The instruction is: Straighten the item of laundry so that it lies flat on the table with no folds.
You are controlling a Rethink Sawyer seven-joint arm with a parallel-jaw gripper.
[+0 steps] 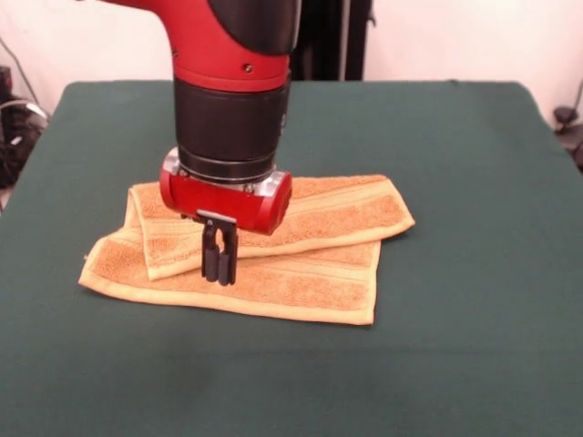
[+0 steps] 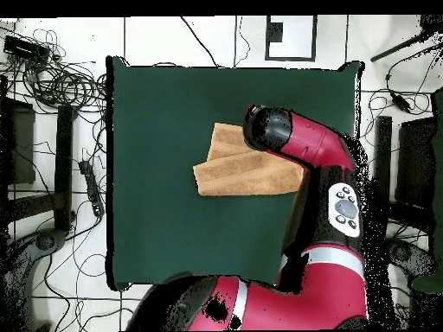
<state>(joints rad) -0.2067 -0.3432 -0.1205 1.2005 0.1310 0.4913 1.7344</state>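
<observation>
Towel (image 1: 301,273) near middle of green table (image 1: 474,164), folded over, top flap lying crooked across bottom layer. Gripper (image 1: 219,264) right above left part of fold, pointing down. Jaws close together, nothing held. Long side running left to right, so likely flap edge to grab next.

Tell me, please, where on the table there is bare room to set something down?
The table is bare between the towel and every edge, with wide room on the front view's right. Only the middle is crowded: the folded towel lies there, with the tool shut above it.
</observation>
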